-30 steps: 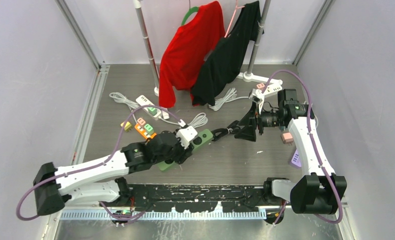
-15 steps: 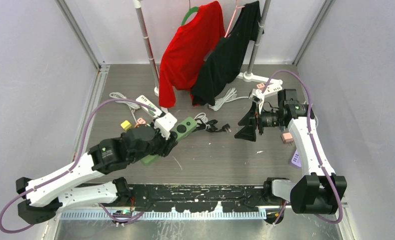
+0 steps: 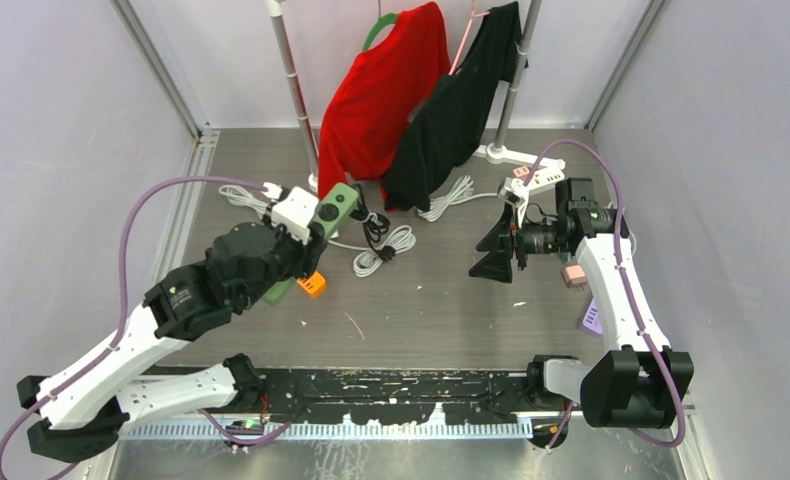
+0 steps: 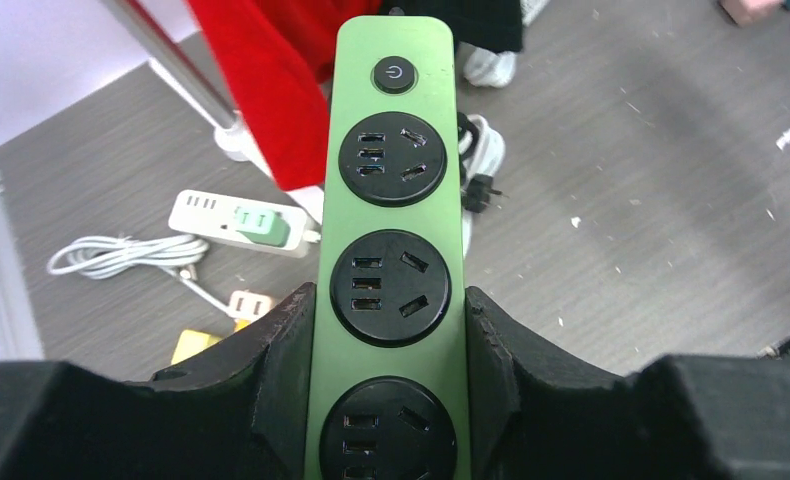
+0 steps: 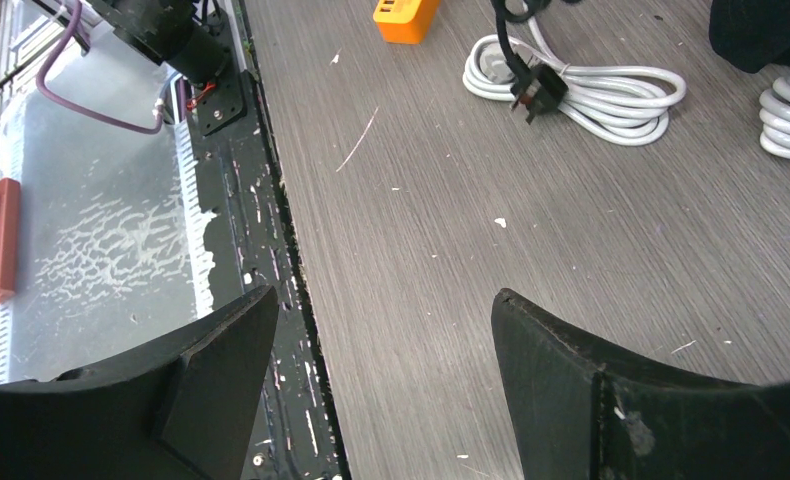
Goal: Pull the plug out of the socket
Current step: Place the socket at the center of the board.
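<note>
Gripping the green power strip [image 4: 396, 240] by its long sides, the left pincer [image 3: 306, 235] is pinched shut on the strip's body and carries it clear of the worktop [image 3: 421, 310], toward the far left corner. In the left wrist view the strip runs lengthwise away from the camera, with its round black outlets facing the lens and the power button at the far end. The strip's far tip points at the hem of a red shirt [image 3: 381, 100], which hangs on a rack beside a black shirt [image 3: 456, 110].

The black plug [image 5: 533, 88] dangles in the air on the cord of the lifted strip. It hangs above a white coiled cable [image 5: 591, 95] near the middle of the far half, and its black cord [image 3: 375, 226] loops back toward the strip.

The right pincer [image 5: 386, 310] is spread wide and grips nothing. It hangs over the right half of the worktop, well apart from the plug.

An orange adapter [image 3: 312, 285] sits on the worktop just beside the left arm. A white power strip [image 4: 236, 222] lies near the far left edge.
</note>
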Controlling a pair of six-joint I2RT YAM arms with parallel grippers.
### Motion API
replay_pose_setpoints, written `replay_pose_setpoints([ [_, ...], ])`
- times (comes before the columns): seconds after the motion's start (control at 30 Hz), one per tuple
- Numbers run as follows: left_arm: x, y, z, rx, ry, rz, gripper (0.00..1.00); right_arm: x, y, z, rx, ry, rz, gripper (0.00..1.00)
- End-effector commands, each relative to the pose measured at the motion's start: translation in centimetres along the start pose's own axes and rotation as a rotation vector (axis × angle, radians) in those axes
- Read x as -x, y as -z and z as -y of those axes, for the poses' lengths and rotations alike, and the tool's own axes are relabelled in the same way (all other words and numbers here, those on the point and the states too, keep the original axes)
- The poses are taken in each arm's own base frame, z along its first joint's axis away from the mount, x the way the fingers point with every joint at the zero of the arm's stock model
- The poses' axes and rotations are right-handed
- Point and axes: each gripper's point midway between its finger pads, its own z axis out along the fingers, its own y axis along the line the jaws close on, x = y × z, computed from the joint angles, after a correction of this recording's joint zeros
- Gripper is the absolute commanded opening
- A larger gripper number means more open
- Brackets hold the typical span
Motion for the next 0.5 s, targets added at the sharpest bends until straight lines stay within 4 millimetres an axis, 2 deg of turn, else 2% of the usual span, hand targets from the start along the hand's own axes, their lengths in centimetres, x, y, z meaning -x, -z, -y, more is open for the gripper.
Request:
replay_pose_setpoints([
  [0.0, 8.0, 2.7, -4.9, 0.155, 0.131, 0.254, 0.00, 1.4, 0.4, -0.3, -0.006, 0.058, 0.035, 0.83],
  [0.2, 9.2, 3.9, -9.0, 0.298, 0.149, 0.273, 0.00, 1.4, 0.4, -0.4, -0.004, 0.058, 0.038, 0.83],
  [0.47, 8.4, 3.4, -13.9, 0.468, 0.179, 0.227, 0.00, 1.6, 0.4, -0.6, -0.002, 0.062, 0.042, 0.83],
])
